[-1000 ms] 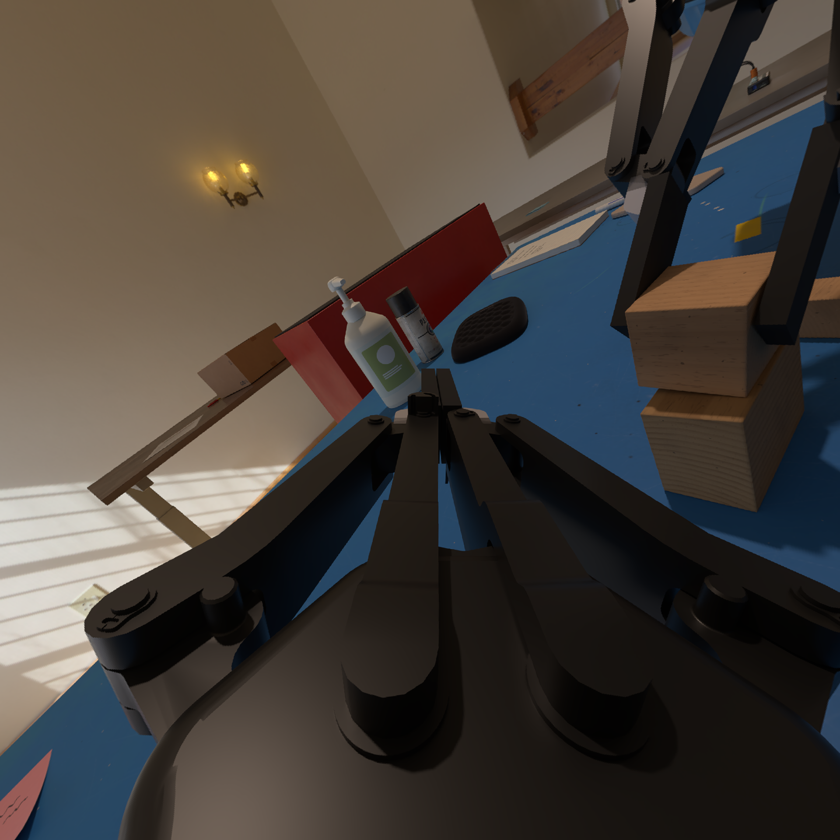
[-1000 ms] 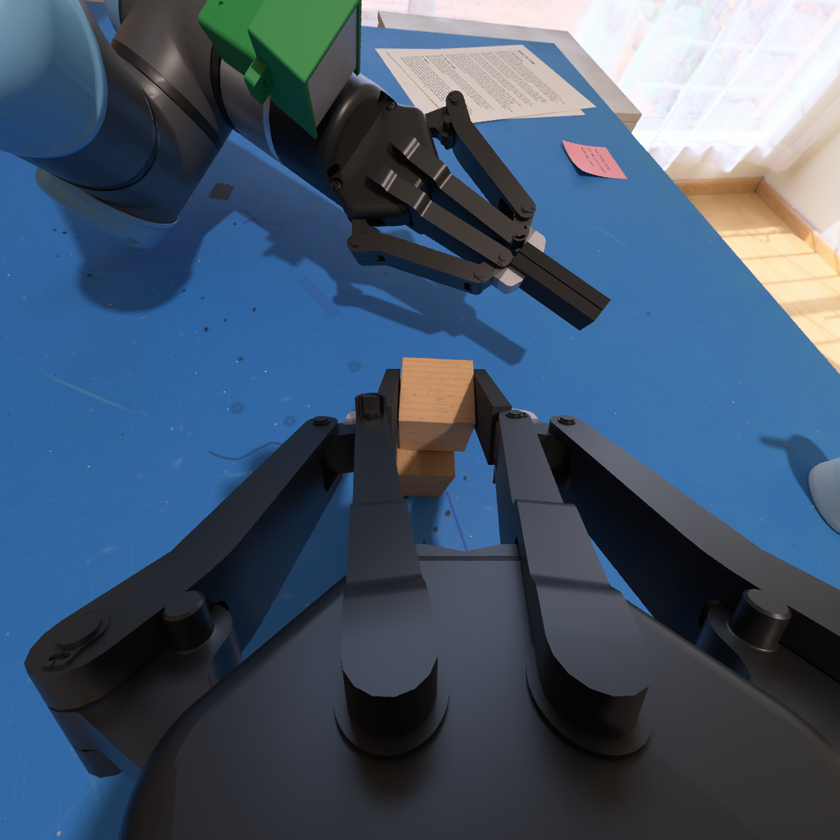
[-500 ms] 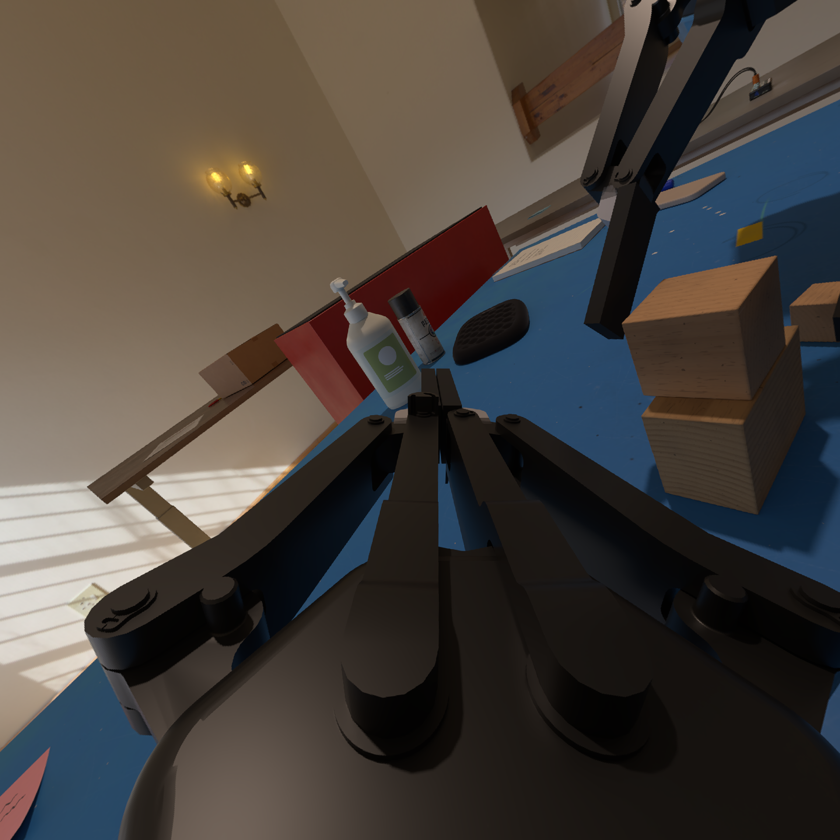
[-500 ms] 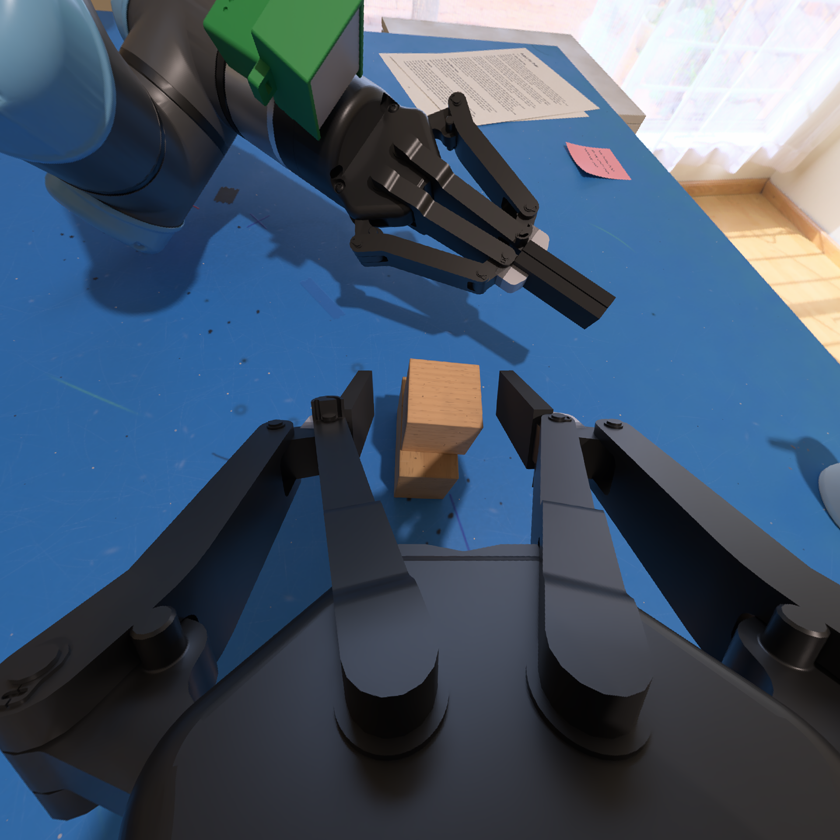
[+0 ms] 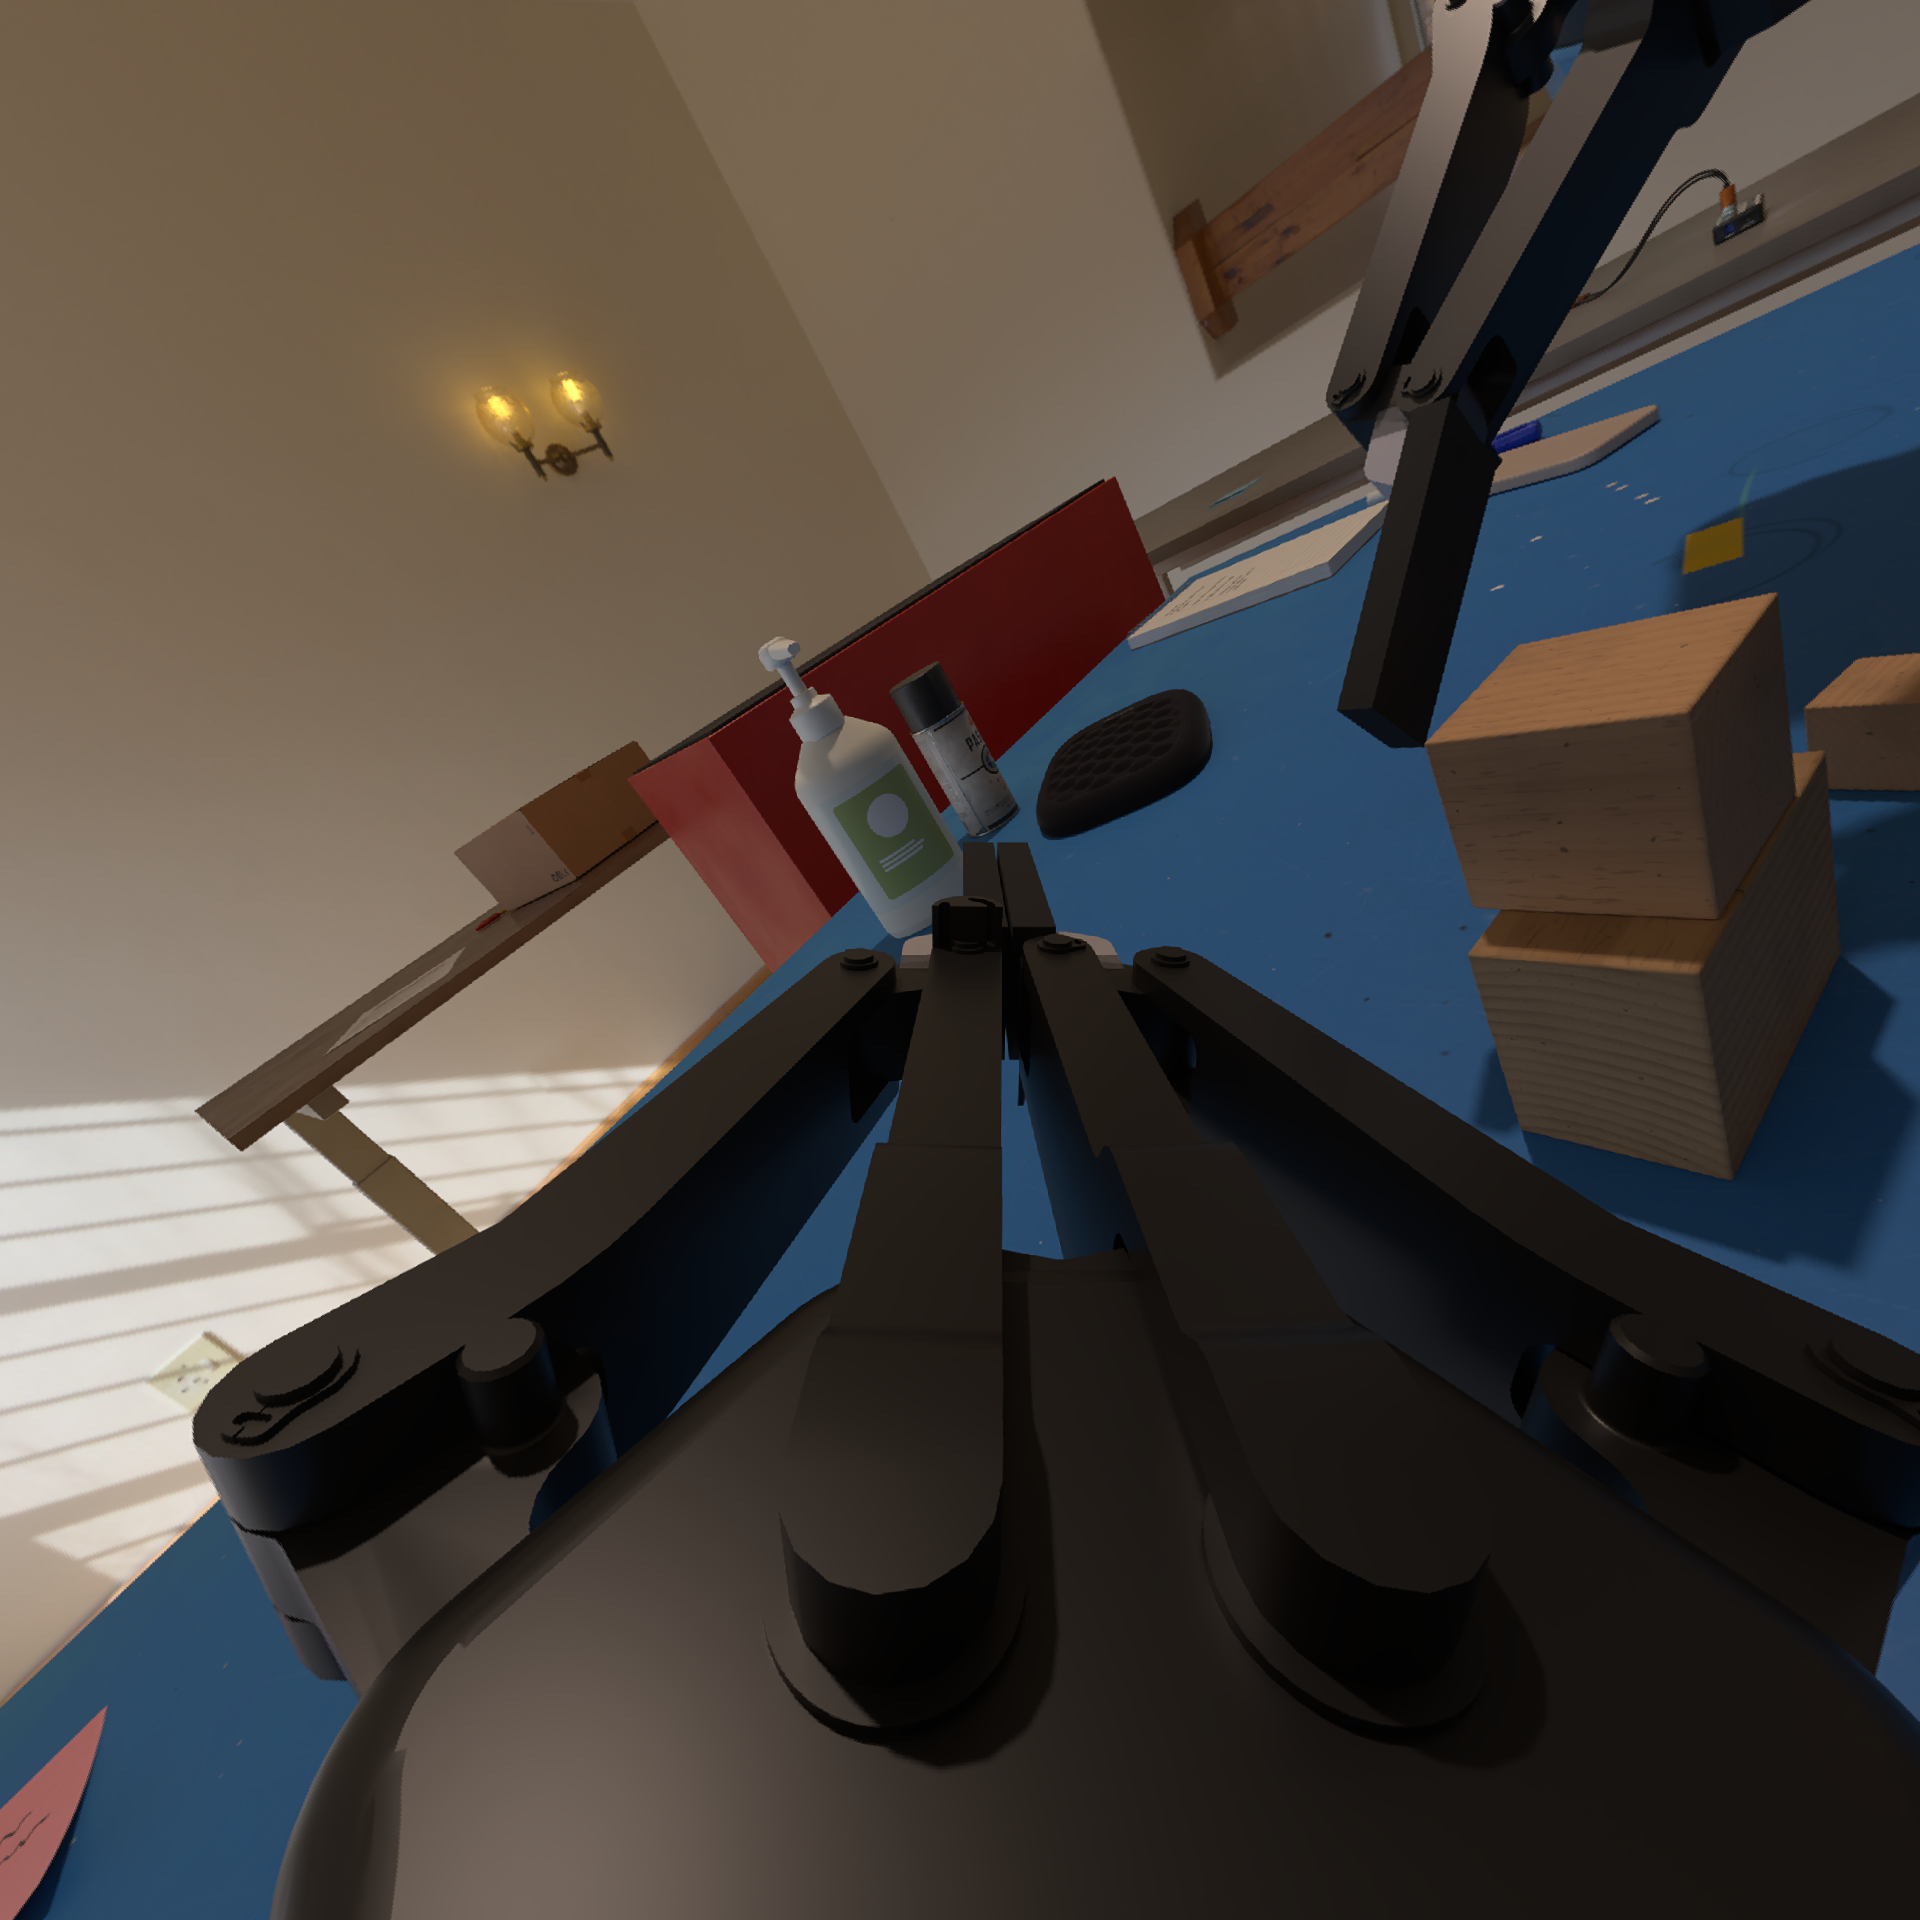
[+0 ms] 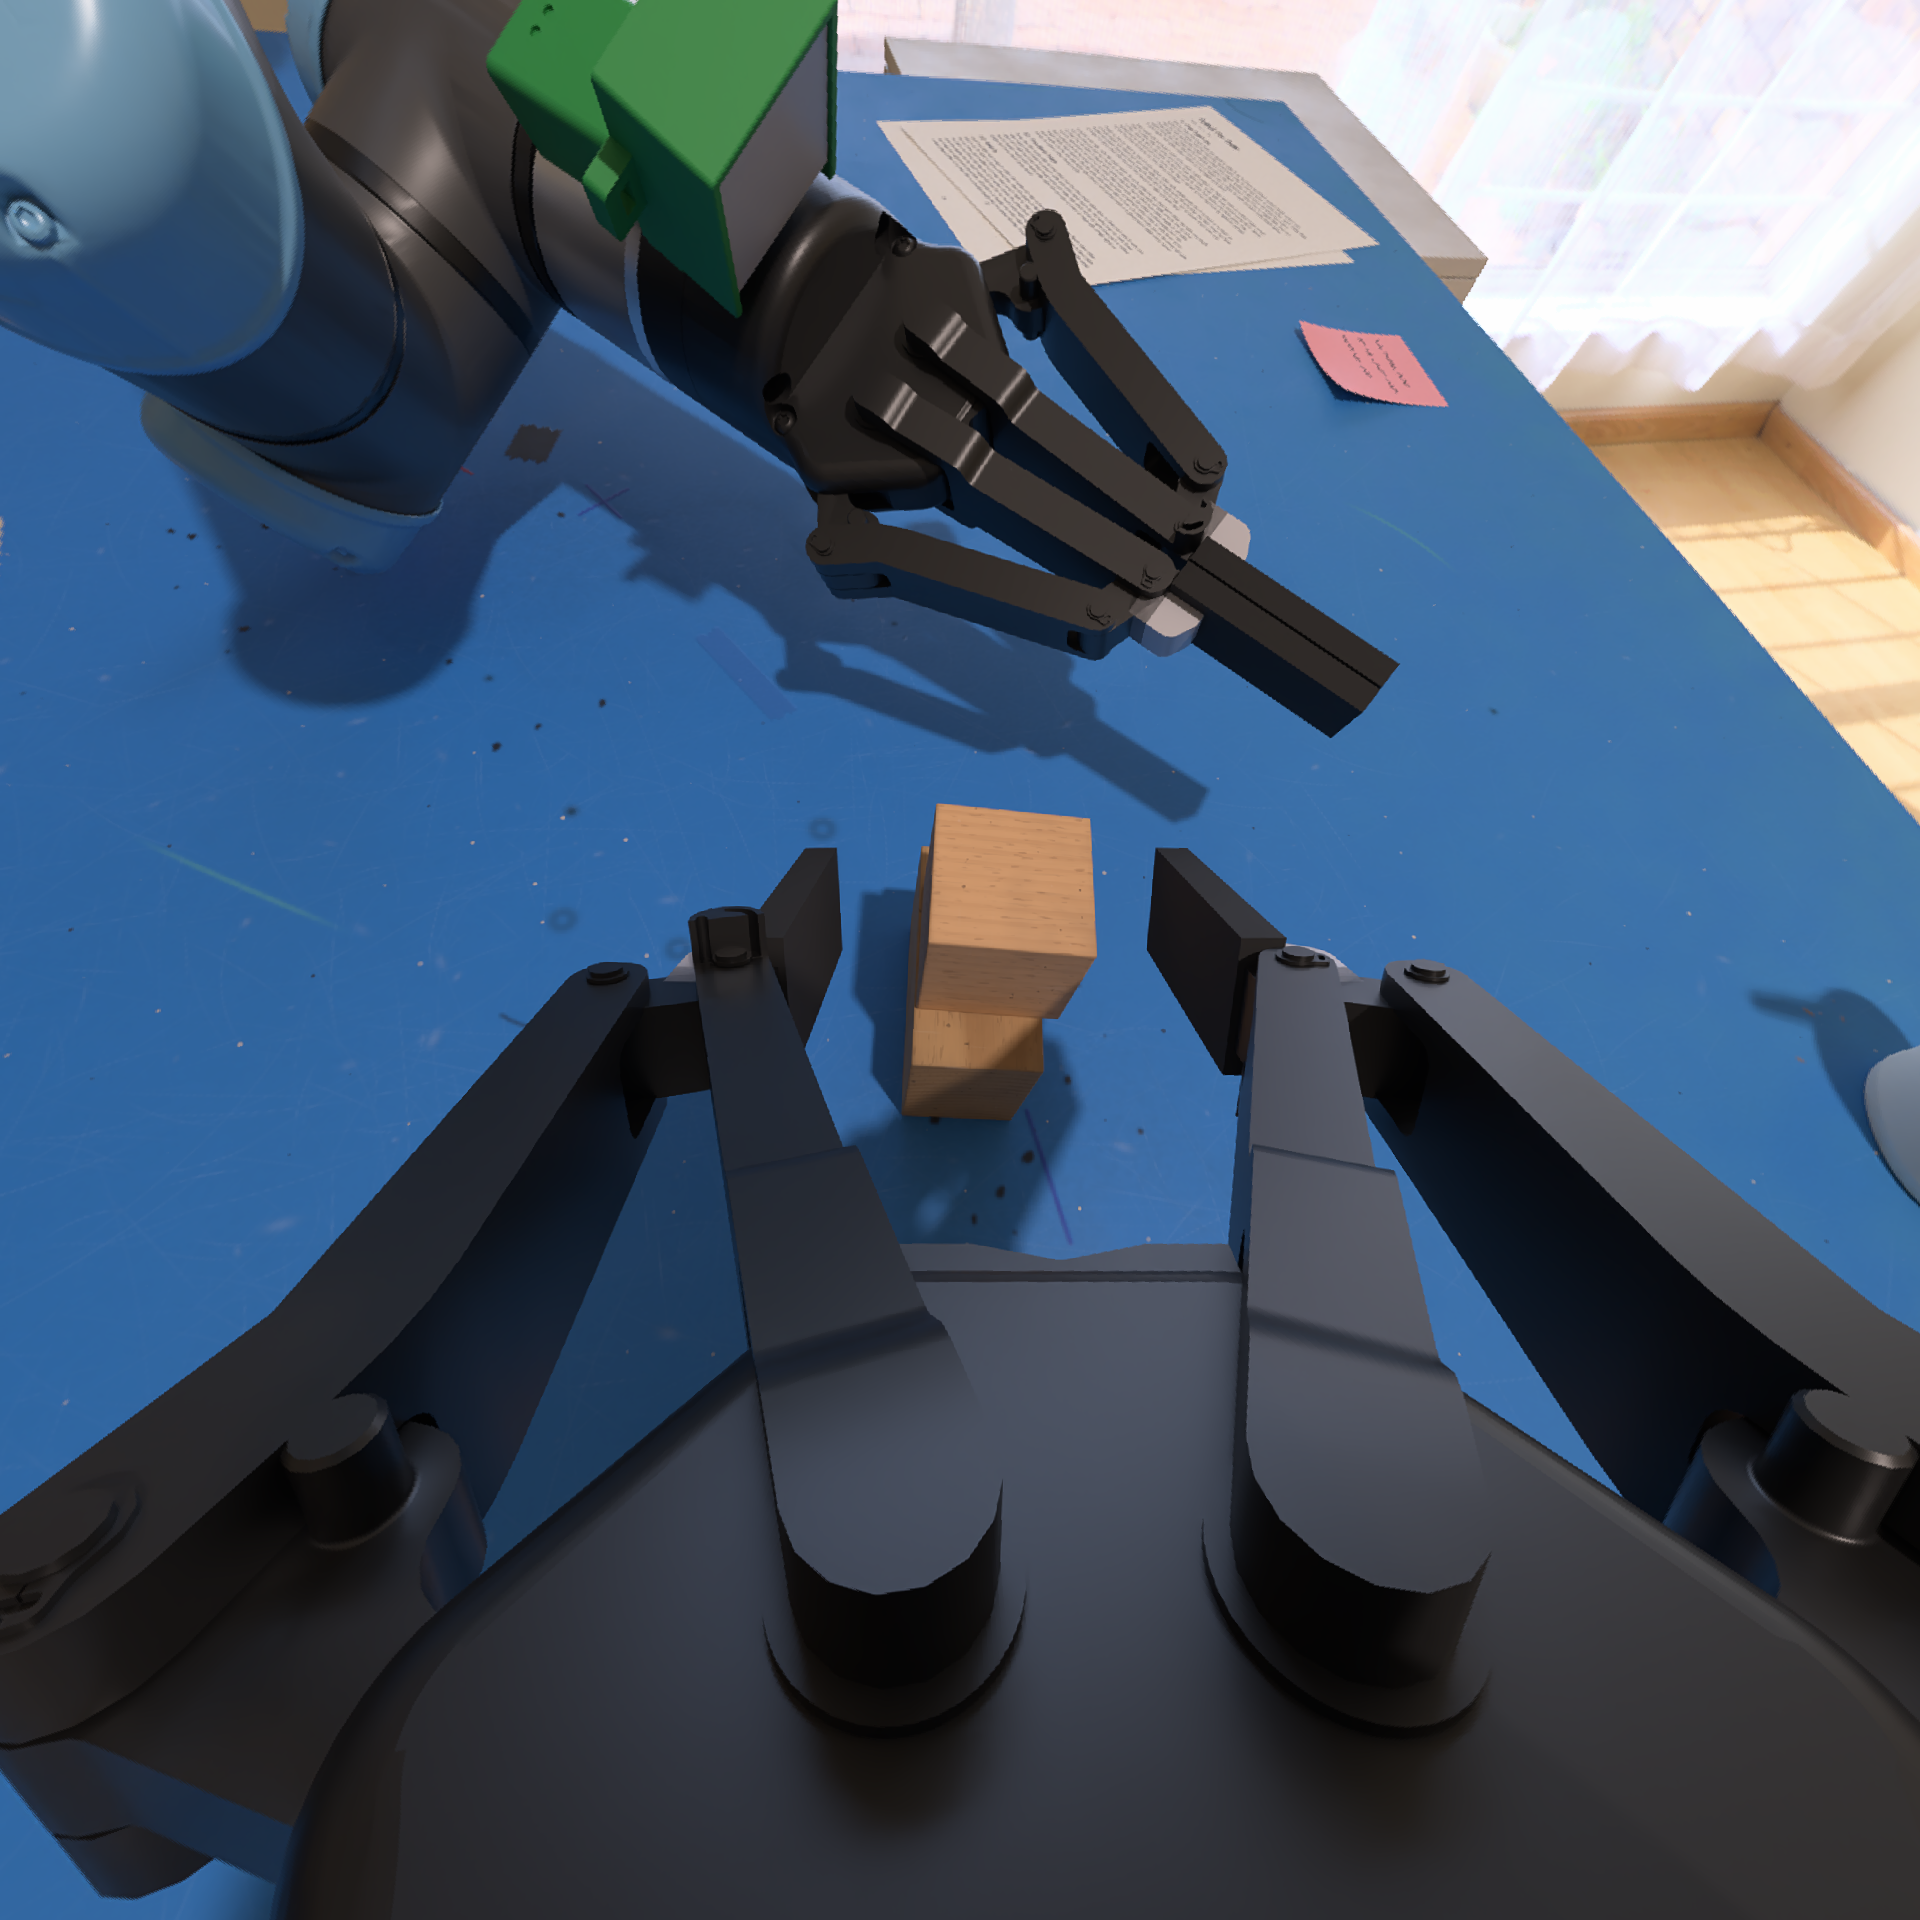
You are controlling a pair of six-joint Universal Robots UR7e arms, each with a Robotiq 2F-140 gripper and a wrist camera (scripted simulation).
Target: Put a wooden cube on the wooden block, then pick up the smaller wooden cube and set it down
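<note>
A wooden cube point(image 6: 1010, 906) rests on top of the wooden block point(image 6: 971, 1070) on the blue table, a little askew. My right gripper point(image 6: 995, 914) is open, one finger on each side of the cube, clear of it and raised above it. In the left wrist view the cube point(image 5: 1605, 764) sits on the block point(image 5: 1652, 1023) at the right, with a smaller wooden cube point(image 5: 1870, 722) behind them at the frame's edge. My left gripper point(image 5: 997, 868) is shut and empty, hovering left of the stack; it also shows in the right wrist view point(image 6: 1288, 649).
A pump bottle point(image 5: 868, 805), a spray can point(image 5: 951, 748), a dark mesh pad point(image 5: 1127, 758) and a red upright panel point(image 5: 935, 686) stand beyond my left gripper. Printed sheets point(image 6: 1122, 187) and a pink note point(image 6: 1369, 362) lie at the table's far side. A yellow note point(image 5: 1712, 545) lies behind the stack.
My right gripper let go of the cube on the block, opened wide and rose above the stack. The left gripper has not moved.
</note>
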